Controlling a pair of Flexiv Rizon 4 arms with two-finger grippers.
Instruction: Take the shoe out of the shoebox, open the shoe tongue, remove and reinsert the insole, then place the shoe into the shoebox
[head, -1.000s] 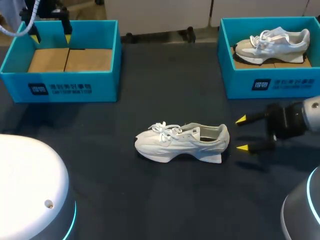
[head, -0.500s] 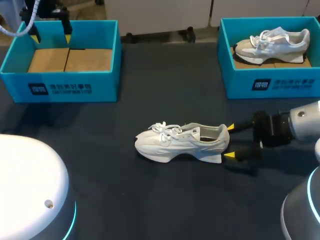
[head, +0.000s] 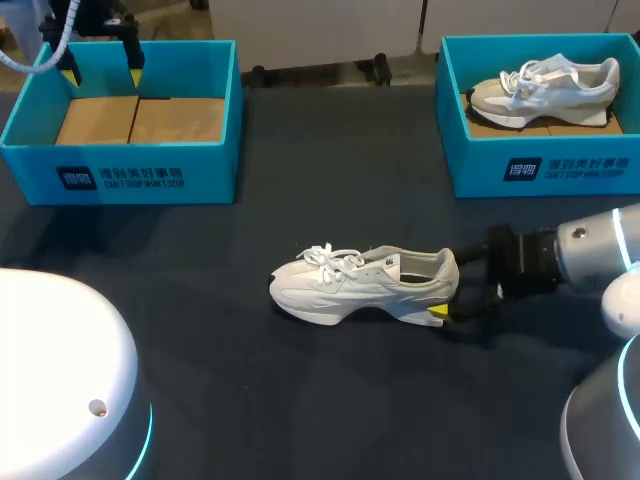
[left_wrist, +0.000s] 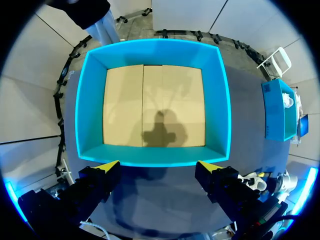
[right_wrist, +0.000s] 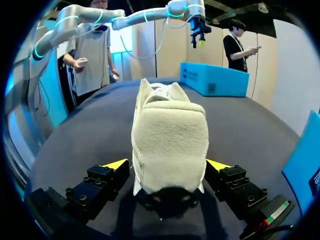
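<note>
Dark table (head: 330, 160), white shoe (head: 365, 283) at centre, right pincer (head: 450, 288) astride heel, unclamped

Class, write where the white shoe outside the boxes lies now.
In the head view the white shoe lies at the middle of the dark table, toe pointing left, heel between the fingers of the right pincer.

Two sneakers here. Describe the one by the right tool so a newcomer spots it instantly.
On the dark table, between two blue shoeboxes, a white sneaker stands. Unlike the greyer sneaker in the right shoebox, it sits outside any box, heel between the right tool's open fingers.
</note>
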